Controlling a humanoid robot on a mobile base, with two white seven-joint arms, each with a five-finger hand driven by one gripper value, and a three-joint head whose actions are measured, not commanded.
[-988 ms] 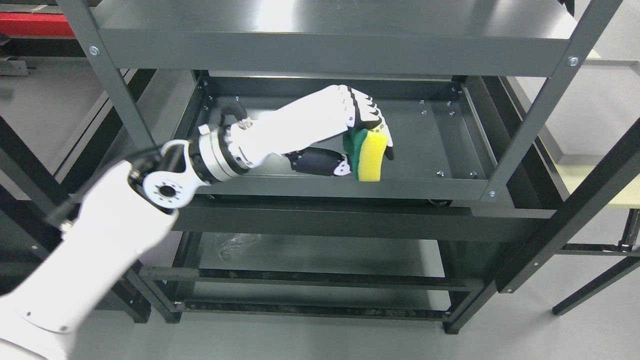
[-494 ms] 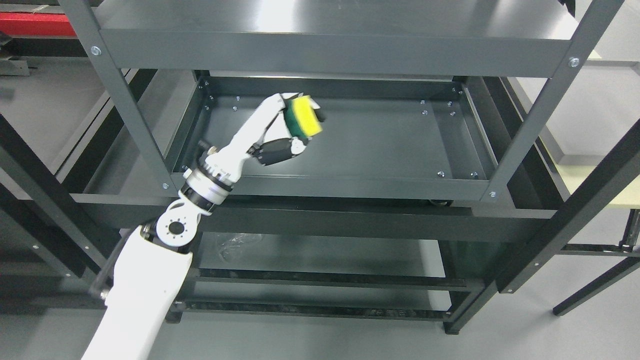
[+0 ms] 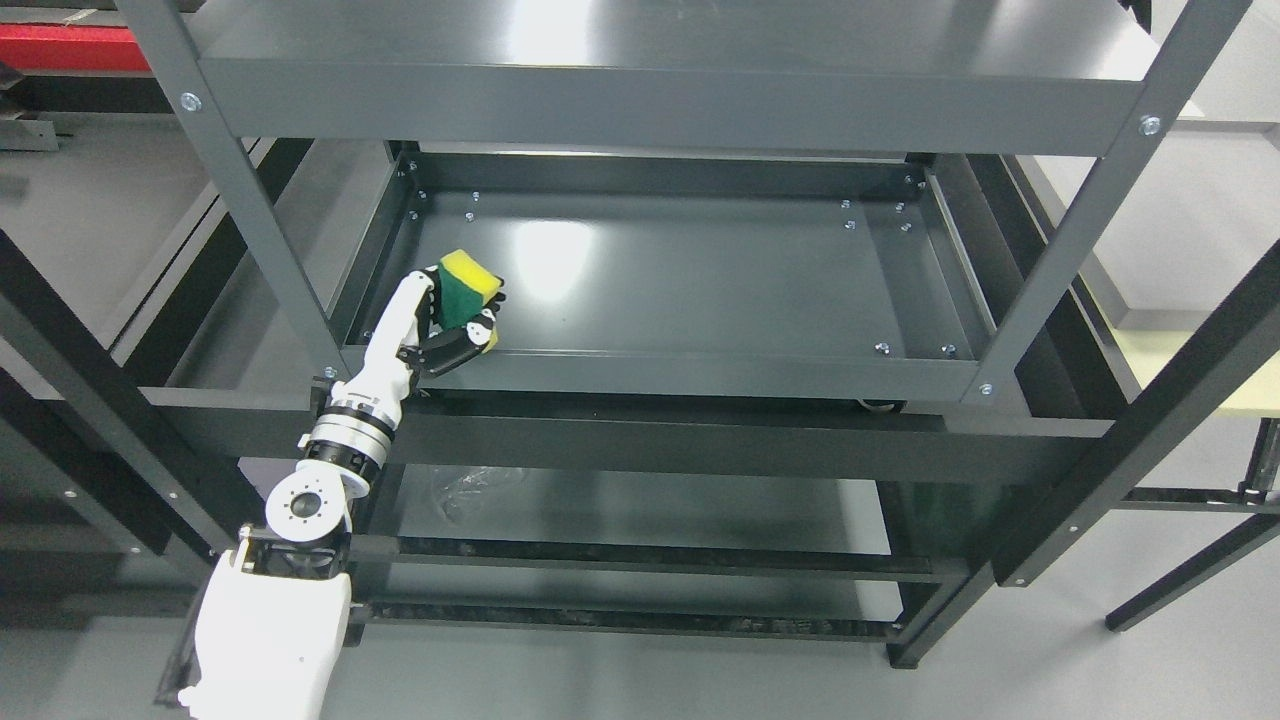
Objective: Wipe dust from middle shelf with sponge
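The left hand (image 3: pixel 440 320) is gripping one sponge (image 3: pixel 466 287), yellow foam on top and green scouring layer below, with fingers curled around its left side and the dark thumb pressing from underneath. The sponge is held in the air at the front left corner of the middle shelf (image 3: pixel 700 290), just inside the raised front lip (image 3: pixel 660 372) and near the left side wall. The arm is reaching up from the lower left, its wrist crossing in front of that lip, close beside the left front upright (image 3: pixel 262 215).

To the right of the sponge the dark shelf surface is lying open all the way to the right wall and back rim, with only small bolt heads along the edges. The top shelf (image 3: pixel 660 60) is overhanging the rear part, limiting room above. Four uprights are framing the rack, two at the front clearly showing; the right front upright (image 3: pixel 1080 215) is standing well apart from the hand. A lower shelf (image 3: pixel 640 510) is showing beneath, and a pale tabletop (image 3: pixel 1180 350) is sitting at the right.
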